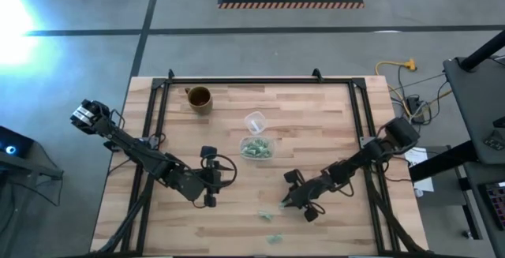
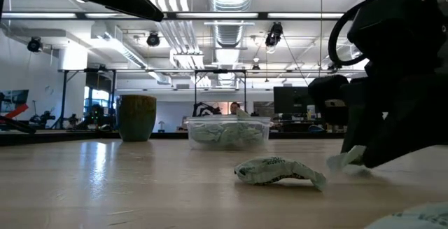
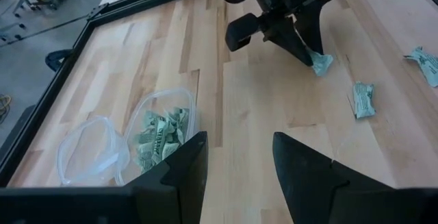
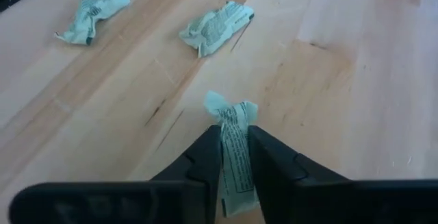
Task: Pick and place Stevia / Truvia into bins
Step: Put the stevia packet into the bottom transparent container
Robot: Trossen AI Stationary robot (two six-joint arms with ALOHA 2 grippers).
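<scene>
Filling the middle of the high view, the wooden table [image 1: 237,132] carries everything, with a black frame along its edges. The left arm waits over the near left part of the table, its left gripper [image 1: 210,200] hanging with fingers spread and nothing between them. The right gripper [image 4: 235,157] sits low near the near edge, right of centre, its fingers pinched on one pale green Stevia packet [image 4: 231,125] whose crumpled end pokes out beyond the fingertips. A brown mug [image 1: 199,98] stands toward the far left corner. Near the table's middle sits the clear bin [image 1: 257,148], already holding a heap of green packets, and a smaller clear round cup [image 1: 254,121] stands just beyond it on the far side. Two loose packets, one [image 4: 215,25] closer and another [image 4: 91,13] further off, lie on the wood near the right gripper by the near edge.
</scene>
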